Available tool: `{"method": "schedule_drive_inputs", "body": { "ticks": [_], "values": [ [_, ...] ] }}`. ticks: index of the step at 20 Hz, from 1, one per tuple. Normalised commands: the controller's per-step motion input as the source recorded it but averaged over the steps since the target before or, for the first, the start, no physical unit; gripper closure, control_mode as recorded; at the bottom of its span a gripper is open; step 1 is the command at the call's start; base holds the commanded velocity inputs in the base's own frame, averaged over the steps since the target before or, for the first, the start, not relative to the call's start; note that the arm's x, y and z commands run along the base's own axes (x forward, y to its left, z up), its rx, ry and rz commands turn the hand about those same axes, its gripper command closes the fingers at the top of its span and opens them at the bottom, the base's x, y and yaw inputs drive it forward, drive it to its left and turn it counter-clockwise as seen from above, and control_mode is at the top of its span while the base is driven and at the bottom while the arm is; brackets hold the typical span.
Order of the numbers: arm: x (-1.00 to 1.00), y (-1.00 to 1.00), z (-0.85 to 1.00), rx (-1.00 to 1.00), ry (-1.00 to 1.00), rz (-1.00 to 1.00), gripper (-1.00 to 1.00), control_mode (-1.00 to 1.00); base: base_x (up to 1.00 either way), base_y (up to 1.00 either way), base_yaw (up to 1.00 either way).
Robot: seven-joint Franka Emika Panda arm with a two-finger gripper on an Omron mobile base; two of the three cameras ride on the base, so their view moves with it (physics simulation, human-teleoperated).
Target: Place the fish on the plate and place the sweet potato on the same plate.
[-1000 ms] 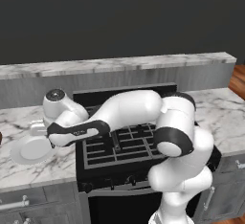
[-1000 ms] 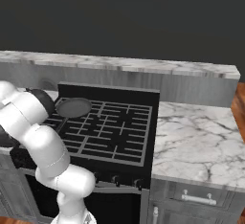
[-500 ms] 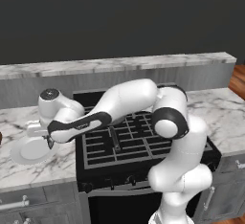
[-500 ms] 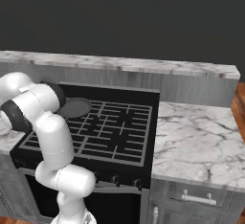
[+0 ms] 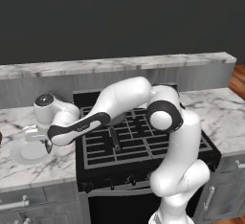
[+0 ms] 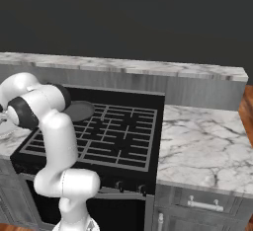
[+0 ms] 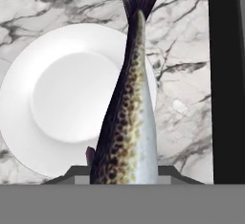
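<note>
White plate: round, shallow, raised rim; lies on the marble counter at 9 o'clock of the stove in the left base view.
Fish: speckled dark back, silver belly, reddish tail; hangs lengthwise from the hand, tail pointing to 12 o'clock in the hand view, body crossing the plate's 3 o'clock rim.
Gripper: fingertips showing on either side of the fish; held apart by its body and pinching the fish, which rides between them. Seen over the plate's 3 o'clock edge in the left base view.
Sweet potato: cannot be made out.
Risk, overhang: fish lies over the rim rather than the centre; if let go here, the tail end may land on the marble or the body may tip off the raised rim.
Risk, cause: hand sits toward the stove side of the plate; a shift toward 9 o'clock in the hand view looks needed before release.
Risk, drop height: height above the plate cannot be told; a high release could make the fish bounce or slide.
Risk, reach: arm is stretched far to one side, so fine correction may be awkward.
Counter: white marble with grey veins, either side of the stove.
Stove: black, grid grates, knobs on front edge.
Frying pan: dark, on the back burner.
Wall: dark, with a pale hood above.
Cabinets: grey, bar handles.
</note>
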Motion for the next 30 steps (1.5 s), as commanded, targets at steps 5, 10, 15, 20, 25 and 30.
{"method": "schedule_drive_inputs", "body": {
  "ticks": [5, 10, 15, 20, 25, 30],
  "values": [
    [0.18, 0.02, -0.05, 0.0, 0.01, -0.11, 1.0, -1.0, 0.0, 0.0, 0.0],
    [0.13, 0.0, -0.13, 0.02, 0.05, -0.13, 1.0, -1.0, 0.0, 0.0, 0.0],
    [0.12, 0.03, -0.21, 0.03, 0.01, -0.08, 1.0, -1.0, 0.0, 0.0, 0.0],
    [0.2, 0.07, -0.14, 0.01, 0.0, -0.06, 1.0, -1.0, 0.0, 0.0, 0.0],
    [0.19, 0.09, -0.12, 0.0, 0.0, -0.05, 1.0, -1.0, 0.0, 0.0, 0.0],
    [0.14, 0.15, -0.15, 0.0, 0.0, -0.06, 1.0, -1.0, 0.0, 0.0, 0.0]
  ]
}}
